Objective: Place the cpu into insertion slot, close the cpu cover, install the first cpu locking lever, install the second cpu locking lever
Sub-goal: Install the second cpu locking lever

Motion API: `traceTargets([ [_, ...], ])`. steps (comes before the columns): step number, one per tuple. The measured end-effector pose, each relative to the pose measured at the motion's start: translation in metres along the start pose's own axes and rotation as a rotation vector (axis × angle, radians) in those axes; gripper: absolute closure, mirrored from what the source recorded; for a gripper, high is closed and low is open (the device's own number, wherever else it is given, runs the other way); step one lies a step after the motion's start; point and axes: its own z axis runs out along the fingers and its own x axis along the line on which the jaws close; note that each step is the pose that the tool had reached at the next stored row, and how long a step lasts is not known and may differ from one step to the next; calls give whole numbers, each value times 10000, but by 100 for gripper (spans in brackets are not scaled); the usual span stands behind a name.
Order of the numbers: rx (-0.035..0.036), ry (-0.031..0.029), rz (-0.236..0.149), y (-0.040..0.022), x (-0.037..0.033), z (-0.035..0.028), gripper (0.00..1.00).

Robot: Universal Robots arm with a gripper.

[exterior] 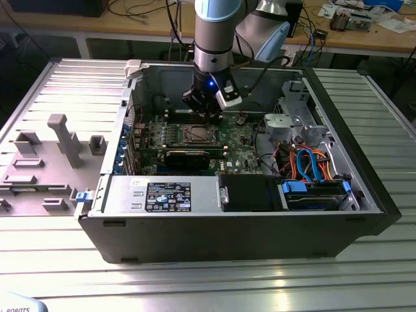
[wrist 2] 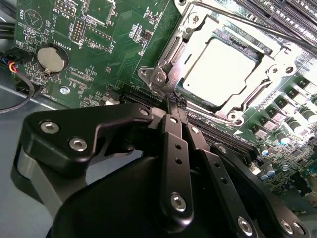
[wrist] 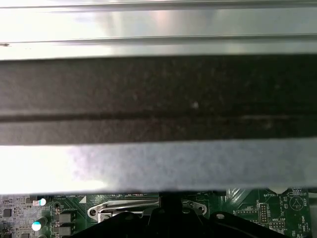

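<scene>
Gripper [exterior: 209, 117] lowered inside the open computer case [exterior: 364, 224], just behind the insertion slot [exterior: 197, 134] on the green motherboard [exterior: 244, 153] as seen in the exterior view. Fingers [wrist 2: 174, 148] pressed together in the second wrist view [wrist 2: 174, 101] — tips meeting at the socket's edge, right by a thin metal locking lever [wrist 2: 163, 62]; cannot tell whether anything is pinched between them. Cpu [wrist 2: 223, 69] seated in the insertion slot [wrist 2: 190, 34], silvery top showing through the cut-out of the cpu cover [wrist 2: 257, 96], which lies flat over the socket (closed, framing the chip on all sides). Second lever rod [wrist 2: 233, 17] running along the far side of the socket. Coin battery [wrist 2: 52, 59] on the board, well apart from the socket. First wrist view: case wall [wrist: 158, 99] across most of the frame, socket frame metal [wrist: 129, 210] just beside the dark fingers [wrist: 168, 208]. Grey fixture tray [exterior: 45, 162] outside the case on the exterior view's left — well apart from the arm.
</scene>
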Motion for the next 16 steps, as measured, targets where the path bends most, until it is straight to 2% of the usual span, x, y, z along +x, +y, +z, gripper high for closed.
traceTargets([
  [7,0,0,-2,-5,0,-1,89],
  [12,0,0,0,-46,-1,-4,89],
  [16,0,1,0,-51,-1,-5,89],
])
